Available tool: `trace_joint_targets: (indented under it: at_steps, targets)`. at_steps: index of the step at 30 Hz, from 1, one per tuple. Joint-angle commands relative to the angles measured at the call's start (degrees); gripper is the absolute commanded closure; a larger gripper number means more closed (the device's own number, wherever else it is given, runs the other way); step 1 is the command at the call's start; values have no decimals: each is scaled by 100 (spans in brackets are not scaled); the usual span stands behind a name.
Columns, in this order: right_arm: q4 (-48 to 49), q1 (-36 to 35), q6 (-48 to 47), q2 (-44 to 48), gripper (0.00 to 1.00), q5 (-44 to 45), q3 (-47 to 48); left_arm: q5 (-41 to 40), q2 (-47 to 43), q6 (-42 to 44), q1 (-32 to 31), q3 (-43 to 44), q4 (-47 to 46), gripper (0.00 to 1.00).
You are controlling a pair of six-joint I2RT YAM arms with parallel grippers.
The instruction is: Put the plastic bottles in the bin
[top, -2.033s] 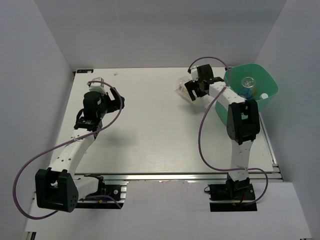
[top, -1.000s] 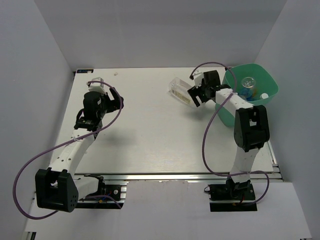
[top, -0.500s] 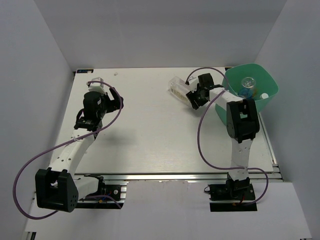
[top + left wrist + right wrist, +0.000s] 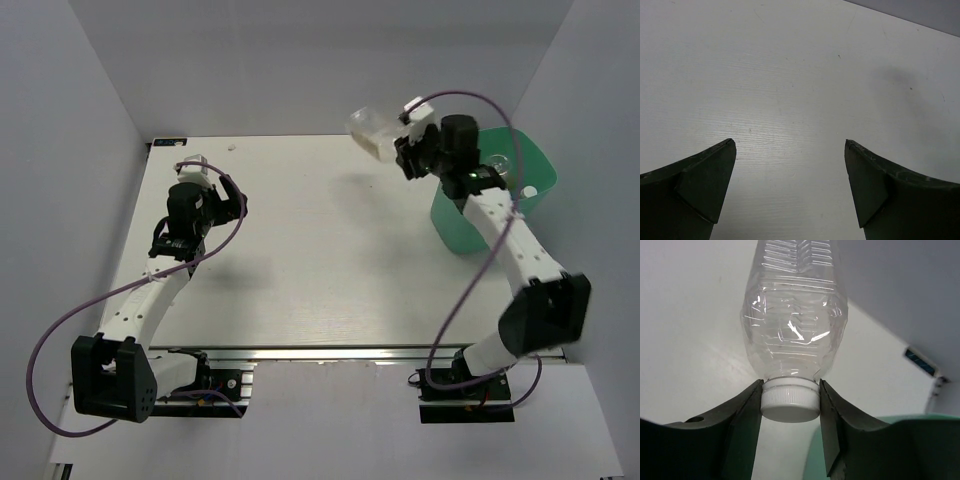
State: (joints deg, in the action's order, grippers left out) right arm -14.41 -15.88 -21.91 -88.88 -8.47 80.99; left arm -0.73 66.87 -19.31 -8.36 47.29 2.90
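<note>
My right gripper (image 4: 404, 147) (image 4: 790, 402) is shut on the white cap of a large squarish clear bottle (image 4: 794, 310). It holds the bottle (image 4: 373, 131) in the air, left of the mint-green bin (image 4: 531, 165) at the back right. Inside the bin another clear bottle (image 4: 497, 166) shows beside the arm. The bin's rim (image 4: 920, 416) lies at the bottom right of the right wrist view. My left gripper (image 4: 200, 168) (image 4: 790, 150) is open over bare table at the back left, nothing between its fingers.
Grey walls enclose the white table (image 4: 300, 260) at the back and both sides. The right arm's purple cable (image 4: 470, 100) loops above the bin. A metal rail (image 4: 330, 352) runs along the near edge.
The right gripper closed on the bottle's cap and lifted it off the table, up and toward the bin. The left arm has not moved.
</note>
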Motion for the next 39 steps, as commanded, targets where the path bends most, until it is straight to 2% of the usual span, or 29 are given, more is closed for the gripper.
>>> trace_joint_targets:
  at_steps: [1, 4, 6, 7, 12, 16, 20, 26, 30, 36, 39]
  targets:
    - [230, 189, 441, 810, 88, 380, 250, 275, -183, 41, 27, 105, -105, 2]
    - [-140, 943, 548, 1223, 88, 443, 321, 372, -218, 59, 19, 96, -149, 2]
    - [-324, 1419, 495, 1452, 89, 110, 233, 416, -236, 85, 19, 123, -158, 2]
    - [-430, 1917, 443, 1505, 89, 13, 242, 442, -236, 120, 19, 132, -149, 2]
    - [-1186, 2501, -506, 1672, 96, -172, 391, 495, -210, 173, 19, 228, -105, 2]
    - [-1923, 2975, -1304, 1961, 100, -787, 479, 626, -61, 278, 19, 290, -70, 2]
    - [-1863, 3178, -1850, 2751, 100, -726, 163, 688, 158, 331, 19, 386, -26, 2]
    - [-2503, 3188, -2764, 3166, 100, -946, 146, 767, 510, 314, 19, 615, 45, 2]
    - [-2698, 3188, -3064, 3026, 100, -981, -48, 829, 616, 279, 19, 729, 36, 2]
    - [-3470, 3188, -3467, 2358, 100, -1279, 347, 768, 617, 279, 19, 729, 53, 2]
    - [-3428, 3188, -3495, 2174, 100, -1175, 303, 759, 687, 279, 19, 755, 44, 2]
